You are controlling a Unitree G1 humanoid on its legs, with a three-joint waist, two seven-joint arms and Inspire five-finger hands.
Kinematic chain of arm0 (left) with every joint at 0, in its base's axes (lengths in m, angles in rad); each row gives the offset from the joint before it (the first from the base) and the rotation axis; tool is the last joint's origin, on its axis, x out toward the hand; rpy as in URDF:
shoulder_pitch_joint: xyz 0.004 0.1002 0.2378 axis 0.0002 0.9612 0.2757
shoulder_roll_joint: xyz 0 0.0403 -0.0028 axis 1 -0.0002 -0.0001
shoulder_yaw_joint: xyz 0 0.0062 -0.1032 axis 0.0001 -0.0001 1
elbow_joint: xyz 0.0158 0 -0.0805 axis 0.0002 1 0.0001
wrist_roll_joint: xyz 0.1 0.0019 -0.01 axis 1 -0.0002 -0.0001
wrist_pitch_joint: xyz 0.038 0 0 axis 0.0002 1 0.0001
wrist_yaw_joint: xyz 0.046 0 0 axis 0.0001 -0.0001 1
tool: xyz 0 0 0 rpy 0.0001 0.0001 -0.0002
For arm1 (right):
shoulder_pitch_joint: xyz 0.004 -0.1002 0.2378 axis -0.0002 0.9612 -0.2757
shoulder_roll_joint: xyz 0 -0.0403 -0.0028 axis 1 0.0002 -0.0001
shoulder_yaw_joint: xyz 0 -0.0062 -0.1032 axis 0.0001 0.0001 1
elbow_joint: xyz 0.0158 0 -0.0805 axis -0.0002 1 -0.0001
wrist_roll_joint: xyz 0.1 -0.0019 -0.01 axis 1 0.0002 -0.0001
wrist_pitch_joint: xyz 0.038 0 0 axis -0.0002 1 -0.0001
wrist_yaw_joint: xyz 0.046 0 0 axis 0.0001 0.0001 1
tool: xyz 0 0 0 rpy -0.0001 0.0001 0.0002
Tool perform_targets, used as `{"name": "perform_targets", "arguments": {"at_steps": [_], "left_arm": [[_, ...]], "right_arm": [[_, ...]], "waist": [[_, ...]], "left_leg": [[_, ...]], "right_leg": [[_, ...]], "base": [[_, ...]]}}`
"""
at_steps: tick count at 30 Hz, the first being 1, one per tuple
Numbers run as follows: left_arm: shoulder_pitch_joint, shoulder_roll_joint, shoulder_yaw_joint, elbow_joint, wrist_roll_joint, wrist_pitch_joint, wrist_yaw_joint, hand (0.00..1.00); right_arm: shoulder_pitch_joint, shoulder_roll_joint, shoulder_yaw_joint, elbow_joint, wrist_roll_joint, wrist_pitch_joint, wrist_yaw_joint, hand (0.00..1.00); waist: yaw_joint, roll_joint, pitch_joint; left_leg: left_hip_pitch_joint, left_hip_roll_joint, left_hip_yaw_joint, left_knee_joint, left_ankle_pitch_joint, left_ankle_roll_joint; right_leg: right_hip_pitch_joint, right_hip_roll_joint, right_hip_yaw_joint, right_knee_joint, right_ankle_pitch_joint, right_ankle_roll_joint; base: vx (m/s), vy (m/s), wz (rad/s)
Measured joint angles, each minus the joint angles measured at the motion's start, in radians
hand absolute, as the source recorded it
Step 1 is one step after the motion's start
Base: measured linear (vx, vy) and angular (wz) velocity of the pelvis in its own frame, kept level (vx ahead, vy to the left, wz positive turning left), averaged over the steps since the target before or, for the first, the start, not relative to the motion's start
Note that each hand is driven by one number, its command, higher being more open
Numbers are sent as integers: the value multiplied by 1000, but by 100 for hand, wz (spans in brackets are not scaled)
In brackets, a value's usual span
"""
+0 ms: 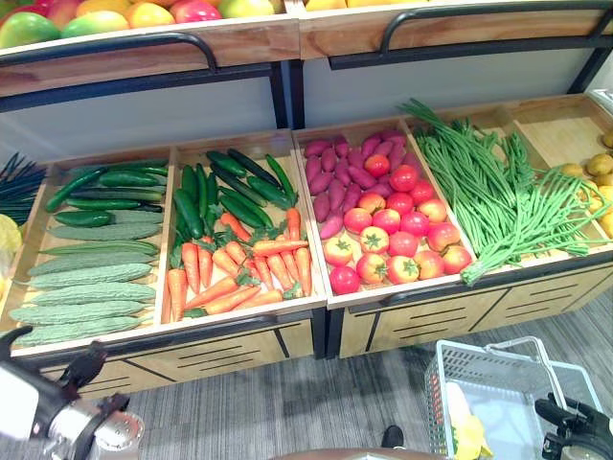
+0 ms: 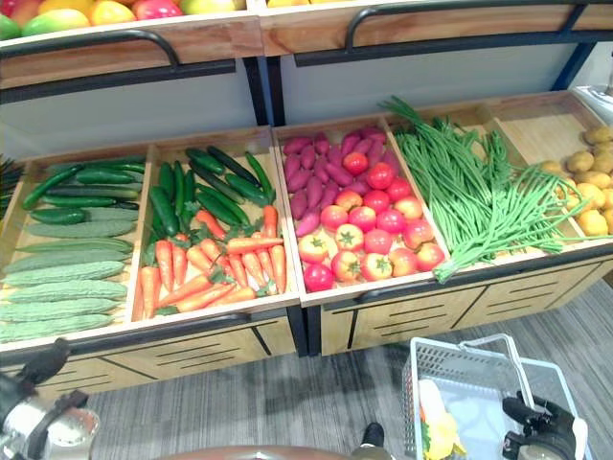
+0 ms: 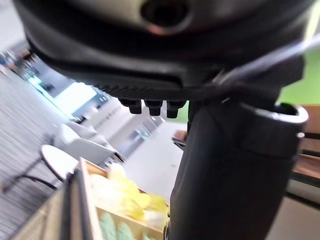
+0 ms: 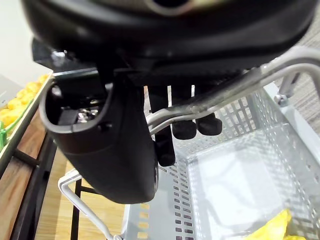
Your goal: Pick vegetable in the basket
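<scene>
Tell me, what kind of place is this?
Probably a grocery shop's vegetable section: wooden bins hold carrots, tomatoes and green beans, and the right hand holds a shopping basket by its handle.

A wooden stand (image 1: 239,324) carries open bins side by side. From the left: ridged gourds (image 1: 81,287) in front of dark cucumbers (image 1: 105,182), more cucumbers behind carrots (image 1: 239,273), purple tubers (image 1: 335,177) behind tomatoes (image 1: 393,240), long green beans (image 1: 498,206) sprawling, and yellow potatoes (image 2: 586,182). An upper shelf (image 1: 192,43) holds fruit (image 1: 124,14).

left hand (image 1: 84,367) dark black with stubby fingertips (image 3: 154,106), silver-grey metal wrist (image 1: 98,431), right hand (image 2: 536,418) glossy black, bulky rounded thumb (image 4: 112,150)
</scene>
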Motion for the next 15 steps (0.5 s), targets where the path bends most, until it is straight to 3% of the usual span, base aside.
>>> {"name": "perform_targets", "arguments": {"at_steps": [2,5,9,11,14,15], "left_arm": [[4,-22,77,69,-35,8,64,100],[4,-35,150,144,-105,20,90,100],[2,-70,263,276,-269,25,61,100],[1,-90,307,342,-373,17,8,100],[-9,-114,387,459,-644,-46,-160,100],[-9,-115,431,503,-815,-79,-301,100]], "right_arm": [[16,14,-9,0,0,0,0,0],[21,23,-15,0,0,0,0,0],[19,40,-36,-4,0,0,-1,0],[19,40,-38,-4,0,0,-1,0],[12,40,-50,25,-5,0,-1,0],[5,40,-57,55,-10,-1,-1,0]], "waist": [[9,2,-20],[10,6,-23],[11,4,-26],[11,4,-27],[10,-6,-34],[10,-16,-44]], "left_leg": [[2,0,-1,-3,0,0],[26,0,-5,-11,0,0],[31,0,-5,-16,-2,-3],[32,1,-5,-18,-3,-5],[33,5,-5,-18,-4,-8],[33,8,-5,-16,-5,-9]], "right_leg": [[3,0,-3,-2,-1,2],[32,-1,-10,-11,-4,8],[43,1,-10,-26,-8,16],[43,3,-11,-26,-10,20],[45,8,-12,-26,-11,26],[46,11,-13,-26,-13,25]], "base": [[7,1,6],[-7,-1,5],[-15,-4,2],[0,0,0],[13,-1,1],[43,-4,3]]}}
